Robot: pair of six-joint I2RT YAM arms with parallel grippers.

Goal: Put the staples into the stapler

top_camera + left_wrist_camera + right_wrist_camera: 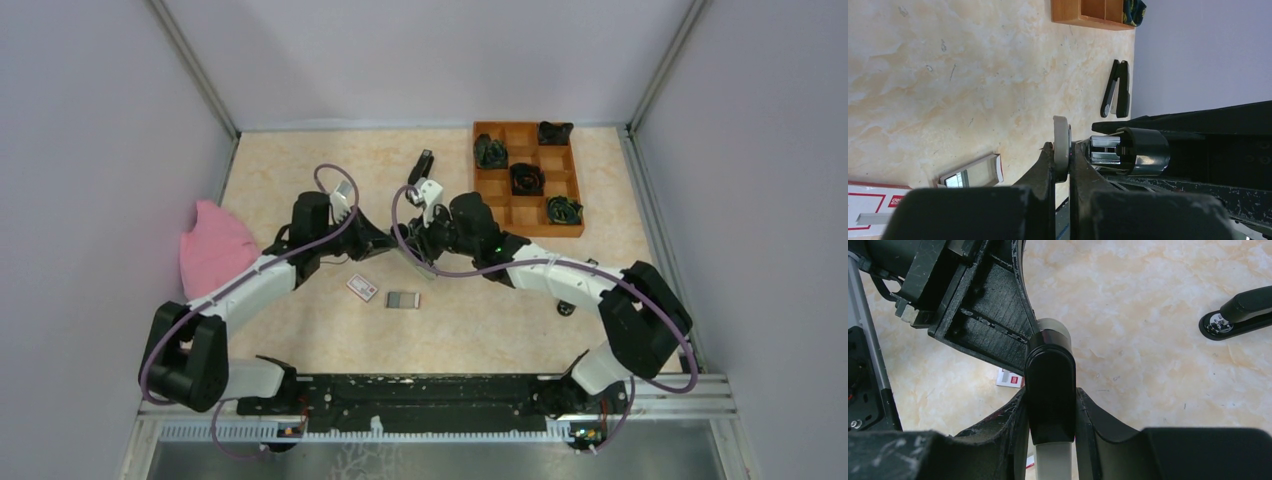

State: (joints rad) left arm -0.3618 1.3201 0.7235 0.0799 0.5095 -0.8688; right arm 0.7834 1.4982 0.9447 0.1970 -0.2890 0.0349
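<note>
Our right gripper [1050, 401] grips the stapler [1050, 370] steady while our left gripper [1062, 153] pinches its pale end, likely to open it.

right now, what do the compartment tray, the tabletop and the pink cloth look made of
Compartment tray: likely wood, matte orange-brown, with thin board dividers. Tabletop: smooth, beige marbled pattern, slight sheen; laminate or stone, can't tell which. Pink cloth: soft fabric, lying rumpled with rounded folds.
</note>
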